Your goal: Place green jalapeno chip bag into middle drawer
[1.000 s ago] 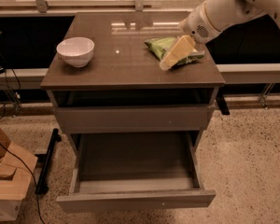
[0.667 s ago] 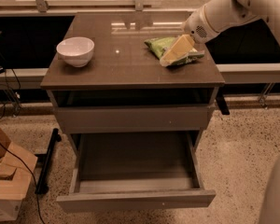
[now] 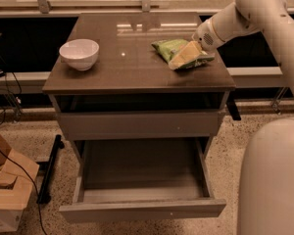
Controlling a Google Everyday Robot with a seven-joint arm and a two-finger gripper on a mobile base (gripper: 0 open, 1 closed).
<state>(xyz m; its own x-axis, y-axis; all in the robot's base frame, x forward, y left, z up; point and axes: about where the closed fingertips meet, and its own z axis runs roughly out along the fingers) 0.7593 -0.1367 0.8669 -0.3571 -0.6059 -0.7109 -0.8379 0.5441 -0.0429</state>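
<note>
Tabletop (image 3: 132, 70) of a brown-grey cabinet carries a white bowl (image 3: 79, 54) at the left side and the green jalapeno chip bag (image 3: 167, 47) at the right rear. The bag lies flat and crinkled, well apart from the bowl and close to the right edge of the top. The gripper (image 3: 187, 57) is over the bag's right half, a pale yellow wedge laid across the foil, and the white arm (image 3: 235, 16) reaches in from the upper right corner of the view. Whether the gripper is closed on the bag or not cannot be told from this angle. Below the top there is a dark open gap, then a plain grey drawer front (image 3: 137, 125) that sits pushed in. Under that, the middle drawer (image 3: 142, 209) stands pulled far out toward the camera, its dark flat bottom bare and its low side walls showing on both sides. A rounded white part of the robot's body (image 3: 274, 180) fills the lower right corner. On the speckled floor at the left stands a cardboard box (image 3: 7, 190), with a dark cable trailing beside it.
</note>
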